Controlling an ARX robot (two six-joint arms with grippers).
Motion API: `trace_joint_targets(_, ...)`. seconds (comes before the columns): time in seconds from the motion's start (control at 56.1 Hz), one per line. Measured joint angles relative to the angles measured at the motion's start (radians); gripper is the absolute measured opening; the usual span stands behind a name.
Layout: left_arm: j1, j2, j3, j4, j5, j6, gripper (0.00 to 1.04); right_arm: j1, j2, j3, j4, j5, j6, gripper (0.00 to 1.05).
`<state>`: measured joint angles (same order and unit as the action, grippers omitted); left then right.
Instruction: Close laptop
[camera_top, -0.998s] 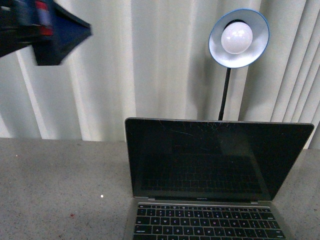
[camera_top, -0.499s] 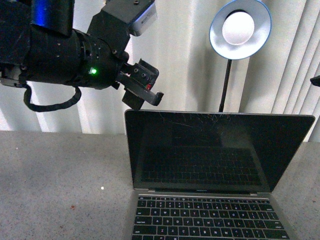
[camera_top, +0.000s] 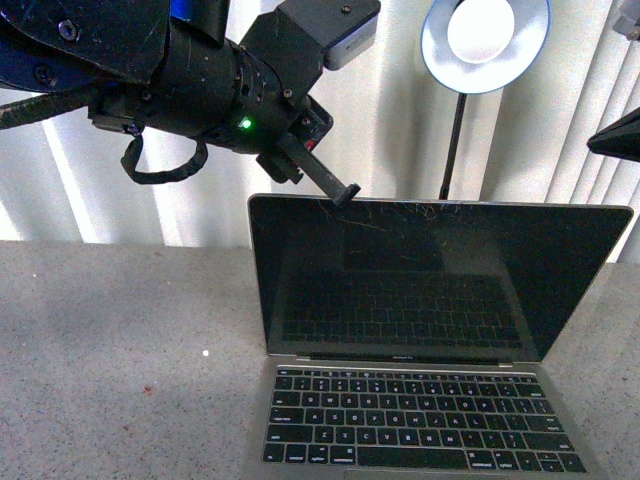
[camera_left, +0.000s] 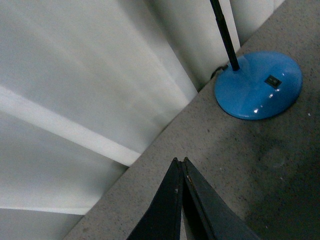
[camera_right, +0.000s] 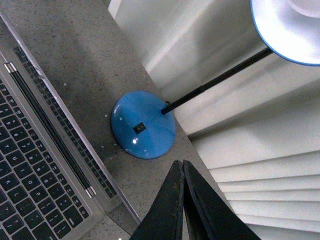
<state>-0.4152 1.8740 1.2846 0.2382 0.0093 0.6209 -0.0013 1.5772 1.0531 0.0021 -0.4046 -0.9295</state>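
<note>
The silver-grey laptop (camera_top: 440, 285) stands open on the grey table, black screen upright and facing me, keyboard (camera_top: 415, 420) in front. My left gripper (camera_top: 345, 193) is shut and empty, its tip just above the left part of the screen's top edge; I cannot tell if it touches. In the left wrist view the shut left gripper (camera_left: 180, 161) points behind the laptop, which is out of that view. My right gripper (camera_top: 615, 135) is shut and shows only as a dark tip at the right edge. In the right wrist view the right gripper (camera_right: 179, 163) hangs above the laptop's (camera_right: 35, 160) far corner.
A blue desk lamp stands behind the laptop: lit shade (camera_top: 485, 40), black pole (camera_top: 455, 140), round blue base (camera_left: 258, 84), which also shows in the right wrist view (camera_right: 143, 125). White pleated curtains (camera_top: 150, 200) close off the back. Grey speckled table (camera_top: 120, 360) lies left of the laptop.
My left arm has swung in from the upper left, right and down, until its tip is at the screen's top edge. My right gripper's tip has entered at the right edge.
</note>
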Motion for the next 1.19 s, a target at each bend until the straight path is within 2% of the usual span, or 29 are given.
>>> trace_joint_targets(0.356, -0.007, 0.002, 0.017, -0.106, 0.029, 0.008, 0.04, 0.063, 0.096, 0.057, -0.051, 0.032, -0.025, 0.03)
trace_joint_targets(0.535, -0.008, -0.005, 0.019, -0.152, 0.076, 0.007, 0.04, 0.084, 0.095, 0.053, -0.049, 0.04, -0.038, 0.03)
trace_joint_targets(1.194, -0.03, -0.047, -0.052, -0.269, 0.114, 0.076, 0.04, 0.095, 0.05, -0.051, -0.126, 0.035, -0.115, 0.03)
